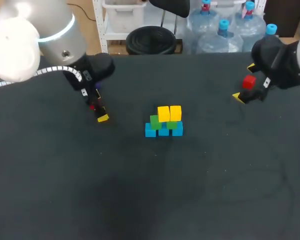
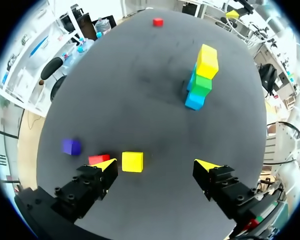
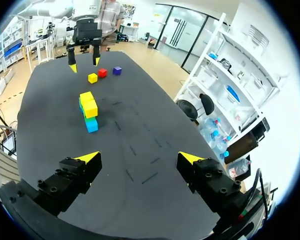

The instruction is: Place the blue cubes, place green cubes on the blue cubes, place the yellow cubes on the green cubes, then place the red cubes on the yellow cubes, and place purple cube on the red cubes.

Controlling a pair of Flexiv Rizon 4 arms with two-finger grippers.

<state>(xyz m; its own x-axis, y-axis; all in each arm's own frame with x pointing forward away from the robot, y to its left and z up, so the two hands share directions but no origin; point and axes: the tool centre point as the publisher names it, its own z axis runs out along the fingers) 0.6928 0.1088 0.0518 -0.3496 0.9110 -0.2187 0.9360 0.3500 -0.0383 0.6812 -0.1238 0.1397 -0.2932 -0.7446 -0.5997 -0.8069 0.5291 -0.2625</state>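
- left gripper [image 2: 157, 167]: upper left of the head view; jaws apart, empty.
- loose yellow cube [image 2: 132, 161]: ahead of it, close to one finger; red cube [image 2: 98, 159] and purple cube [image 2: 71, 146] just beside.
- handling: centre on the yellow cube before closing; likely to nudge the red one.
- cube stack [image 1: 163, 122]: frame centre, two yellows on top.
- right gripper [image 3: 138, 157]: jaws apart, empty.

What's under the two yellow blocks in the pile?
Green cubes sit right under the yellow cubes, and blue cubes are at the bottom on the table. The yellow ones cover most of the green tops, so those are hidden.
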